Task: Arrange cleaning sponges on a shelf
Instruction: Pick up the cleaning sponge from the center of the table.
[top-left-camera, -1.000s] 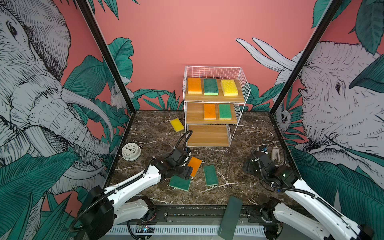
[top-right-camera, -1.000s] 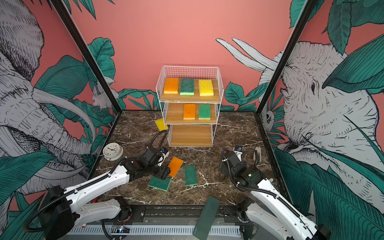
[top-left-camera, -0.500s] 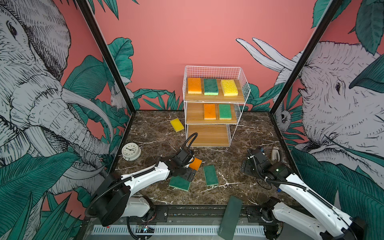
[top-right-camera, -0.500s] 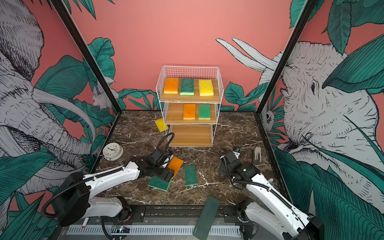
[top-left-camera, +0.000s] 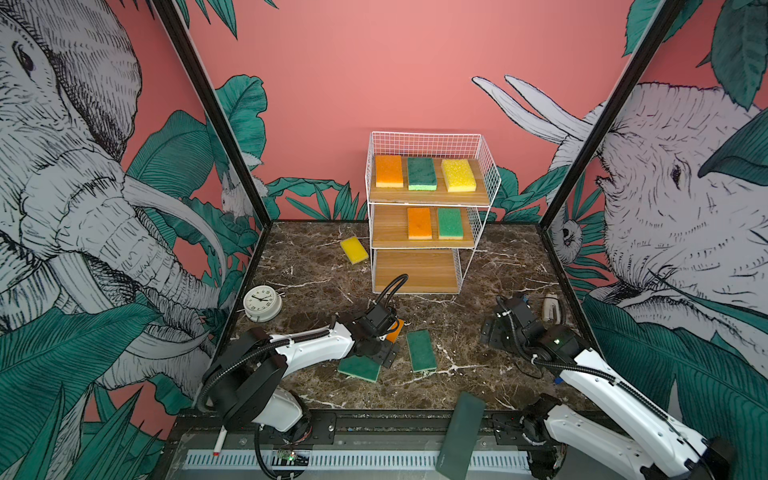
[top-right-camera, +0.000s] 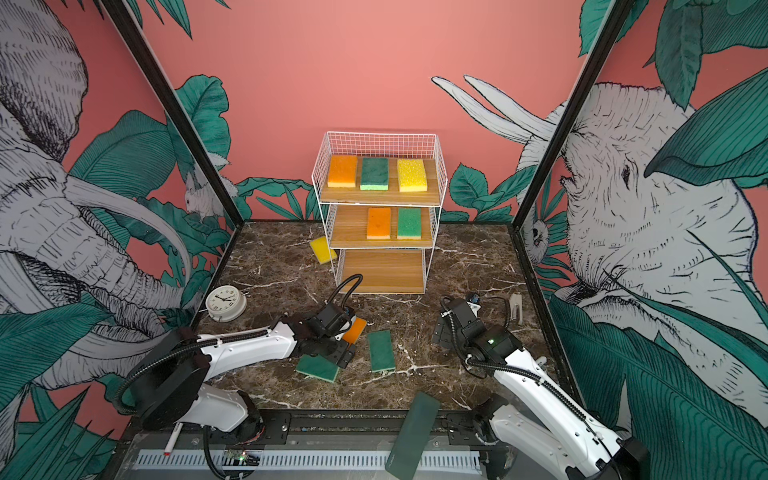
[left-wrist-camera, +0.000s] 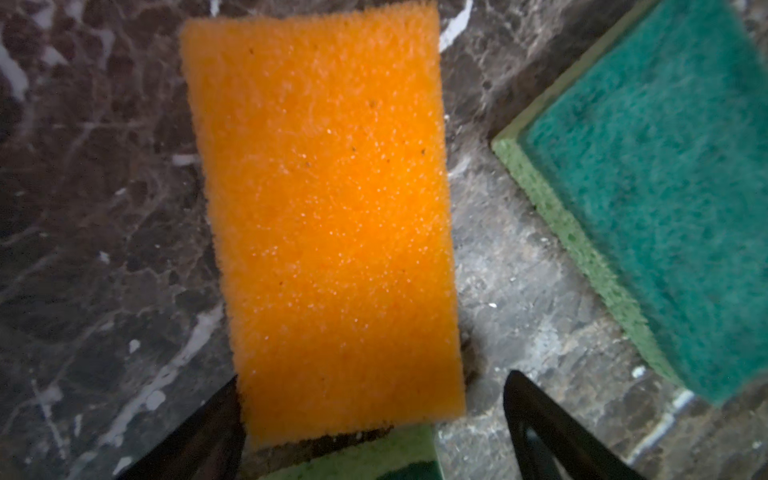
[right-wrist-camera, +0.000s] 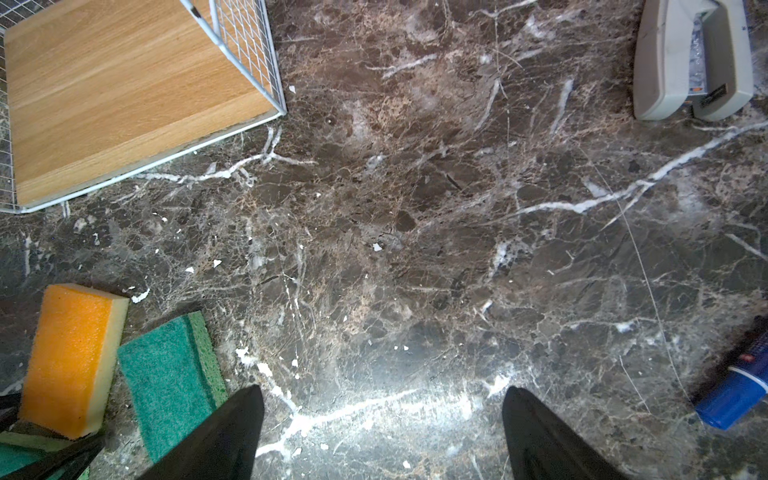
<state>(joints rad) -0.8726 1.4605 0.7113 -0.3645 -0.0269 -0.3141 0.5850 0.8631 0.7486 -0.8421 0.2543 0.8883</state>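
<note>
orange sponges (top-left-camera: 389, 171) (top-left-camera: 419, 223) (top-left-camera: 396, 330) 3; green sponges (top-left-camera: 422, 173) (top-left-camera: 450, 223) (top-left-camera: 421, 350) (top-left-camera: 359, 368) 4; yellow sponges (top-left-camera: 458, 175) (top-left-camera: 354, 249) 2; shelf (top-left-camera: 415, 274) 1; clock (top-left-camera: 262, 303) 1

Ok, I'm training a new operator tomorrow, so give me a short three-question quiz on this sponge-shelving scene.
1. How many cleaning sponges lie on the shelf?
2. True or false: the shelf's bottom board holds a sponge.
3. Which sponge lies between the fingers of the open left gripper? A) yellow B) orange C) green

Key:
1. Five: three on the top board, two on the middle board.
2. False: it is bare.
3. B, the orange sponge.
</note>
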